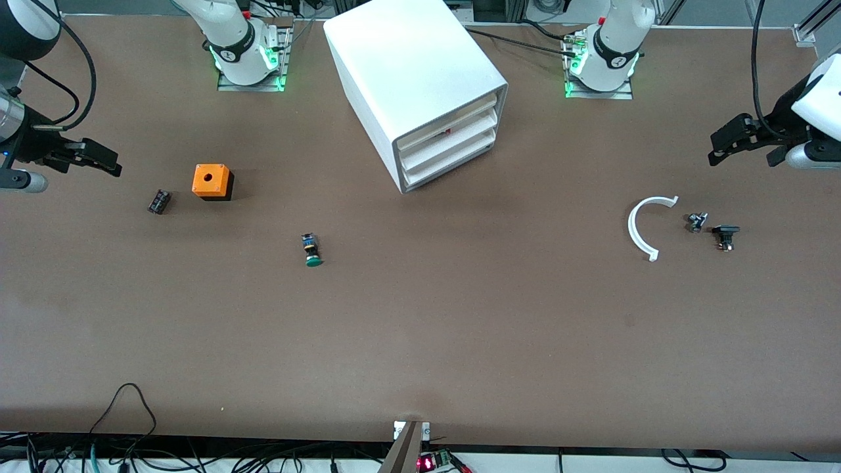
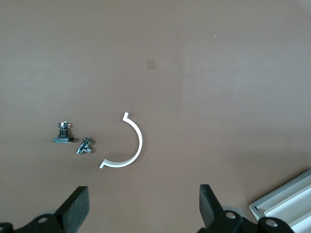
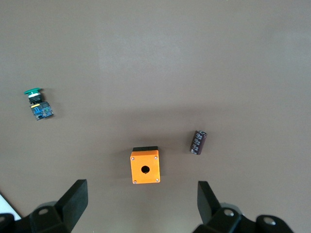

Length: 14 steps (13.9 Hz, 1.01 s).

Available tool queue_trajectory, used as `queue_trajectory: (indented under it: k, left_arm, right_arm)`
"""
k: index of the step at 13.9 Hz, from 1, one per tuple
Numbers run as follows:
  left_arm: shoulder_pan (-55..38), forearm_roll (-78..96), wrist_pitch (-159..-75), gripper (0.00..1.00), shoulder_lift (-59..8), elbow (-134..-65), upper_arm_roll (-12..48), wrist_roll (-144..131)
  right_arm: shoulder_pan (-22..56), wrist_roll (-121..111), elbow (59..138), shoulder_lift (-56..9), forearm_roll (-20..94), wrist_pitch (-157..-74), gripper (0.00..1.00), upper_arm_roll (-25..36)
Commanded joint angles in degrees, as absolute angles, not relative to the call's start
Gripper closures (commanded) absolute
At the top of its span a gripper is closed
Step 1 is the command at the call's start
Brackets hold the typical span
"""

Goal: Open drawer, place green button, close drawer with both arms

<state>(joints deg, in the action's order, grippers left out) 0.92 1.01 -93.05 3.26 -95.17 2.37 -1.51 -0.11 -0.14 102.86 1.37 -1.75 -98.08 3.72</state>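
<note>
The white cabinet (image 1: 420, 79) stands between the two arm bases. Its bottom drawer (image 1: 452, 163) is pushed in, flush with the two drawers above it. The green-capped button (image 1: 312, 250) lies on its side on the brown table, nearer to the front camera than the cabinet; the right wrist view shows the button (image 3: 38, 104) too. My right gripper (image 1: 117, 164) hangs open and empty over the right arm's end of the table; its fingers (image 3: 73, 200) frame bare table. My left gripper (image 1: 713, 150) hangs open and empty over the left arm's end, above bare table (image 2: 144, 208).
An orange cube with a hole (image 1: 211, 180) and a small black part (image 1: 159, 201) lie toward the right arm's end. A white curved strip (image 1: 647, 226) and two small dark parts (image 1: 696, 221) (image 1: 725, 235) lie toward the left arm's end. Cables run along the table's front edge.
</note>
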Motion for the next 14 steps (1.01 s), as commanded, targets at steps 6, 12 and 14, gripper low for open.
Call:
queue_trajectory:
  k: [6,12,14]
  left_arm:
    - [1.23,2.02,-88.24,0.0,-1.84,-90.88,6.94,-0.18]
    - [1.05,6.21,-90.53,0.0,-12.29,-95.98,9.4,0.18]
    - [1.14,13.24,-91.05,0.0,-15.45,-97.37,9.4,0.35]
  right_arm:
    - [-0.09,0.44,102.66,2.02,-0.62,-98.17,0.0,3.6]
    - [0.88,0.44,102.22,1.23,-0.26,-98.26,0.0,3.16]
    - [2.54,0.44,102.13,-0.43,-0.18,-98.79,0.0,3.08]
